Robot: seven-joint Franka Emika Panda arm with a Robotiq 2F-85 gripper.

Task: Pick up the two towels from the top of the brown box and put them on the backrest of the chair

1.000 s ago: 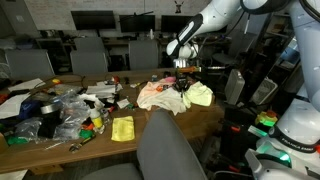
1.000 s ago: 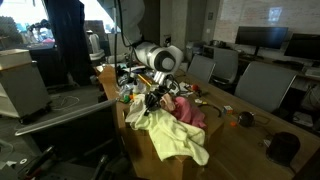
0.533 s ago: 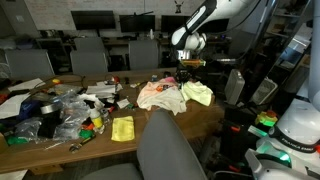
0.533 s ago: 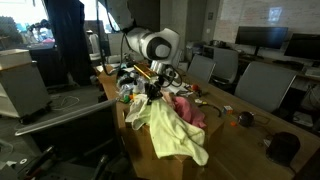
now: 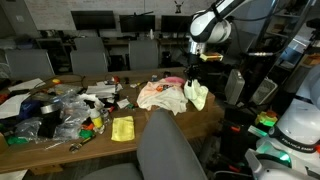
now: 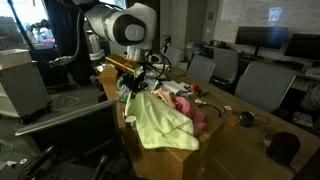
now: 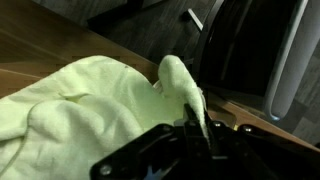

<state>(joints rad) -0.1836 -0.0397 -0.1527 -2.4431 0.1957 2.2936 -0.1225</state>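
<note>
Green towel: the pale green towel [image 5: 198, 94] hangs in a bunch under the hand, one end raised off the brown box [image 6: 158, 162]. In an exterior view [image 6: 160, 120] most of it drapes over the box's near side.
Pink towel: the pink towel [image 5: 160, 95] lies rumpled on the box top, at 9 o'clock from the green one and touching it; nothing grips it.
Hand: the hand [image 5: 193, 76] is clamped on a peak of the green towel. The wrist view shows the fold [image 7: 190, 95] running down into the dark fingers [image 7: 165, 152].
Step in hand: I'd say this is the lift of the first of the two towels, so the task is early.
Next move: it likely calls for raising the cloth until its tail clears the box, then carrying it toward 7 o'clock and laying it across the top edge.
Chair: the grey chair backrest [image 5: 172, 145] stands in the foreground, bare, near the box.
Tabletop: a small yellow cloth [image 5: 122, 128] lies on the tabletop [image 5: 98, 141], at 8 o'clock from the pink towel.
Writing: I can make out no brand, label or lettering except that on the white robot base.
</note>
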